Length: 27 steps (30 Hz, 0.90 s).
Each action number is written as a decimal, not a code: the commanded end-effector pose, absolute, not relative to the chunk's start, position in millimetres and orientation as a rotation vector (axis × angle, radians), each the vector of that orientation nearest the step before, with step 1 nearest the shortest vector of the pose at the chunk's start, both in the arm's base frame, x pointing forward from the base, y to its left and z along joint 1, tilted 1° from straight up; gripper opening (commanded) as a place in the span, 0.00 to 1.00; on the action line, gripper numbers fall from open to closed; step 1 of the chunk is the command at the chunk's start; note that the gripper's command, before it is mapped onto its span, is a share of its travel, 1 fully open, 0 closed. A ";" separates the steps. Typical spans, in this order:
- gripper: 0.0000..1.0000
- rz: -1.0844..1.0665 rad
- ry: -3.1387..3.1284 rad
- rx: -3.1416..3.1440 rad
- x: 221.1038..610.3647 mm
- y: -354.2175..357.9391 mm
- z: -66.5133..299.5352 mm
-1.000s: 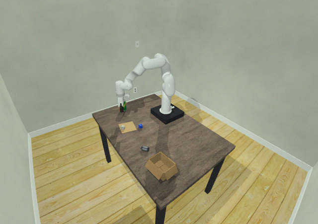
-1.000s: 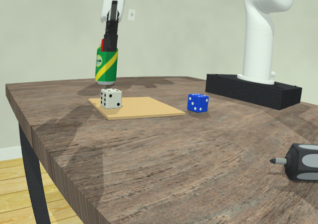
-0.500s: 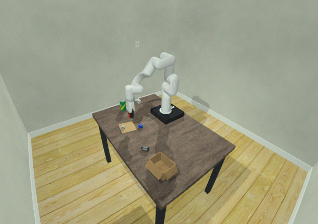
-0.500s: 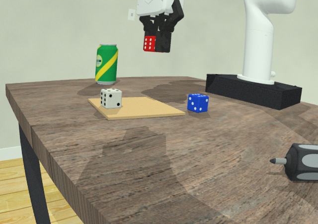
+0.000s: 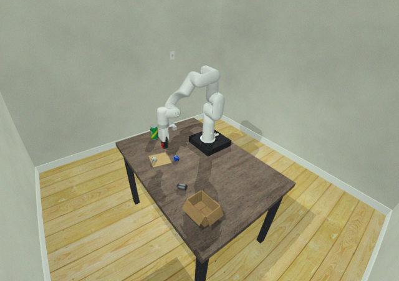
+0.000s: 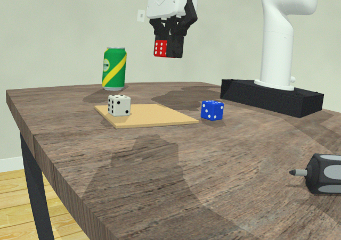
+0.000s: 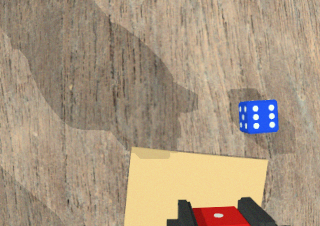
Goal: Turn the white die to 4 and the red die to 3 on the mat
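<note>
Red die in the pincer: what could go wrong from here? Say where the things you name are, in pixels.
The red die (image 5: 162, 145) (image 6: 160, 48) (image 7: 220, 217) has its 1 on a side; lowered like that, it would likely miss the 3. Coming down, it might knock the white die (image 5: 154, 159) (image 6: 119, 105) near the mat's edge (image 5: 163, 159) (image 6: 156, 116) (image 7: 175, 181), or tip the blue die (image 5: 176, 158) (image 6: 212, 110) (image 7: 259, 116) off its 6.
</note>
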<state>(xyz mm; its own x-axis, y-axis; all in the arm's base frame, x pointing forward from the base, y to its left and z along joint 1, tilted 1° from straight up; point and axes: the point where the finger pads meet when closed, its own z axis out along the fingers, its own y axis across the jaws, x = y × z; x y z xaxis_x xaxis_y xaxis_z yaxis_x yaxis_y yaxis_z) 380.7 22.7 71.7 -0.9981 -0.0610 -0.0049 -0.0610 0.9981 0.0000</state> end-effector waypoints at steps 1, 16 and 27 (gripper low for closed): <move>0.27 0.000 3.133 -0.096 381.6 22.9 65.8; 0.27 0.000 3.133 -0.096 382.1 23.7 7.7; 0.27 0.000 3.133 -0.096 382.3 24.1 -19.7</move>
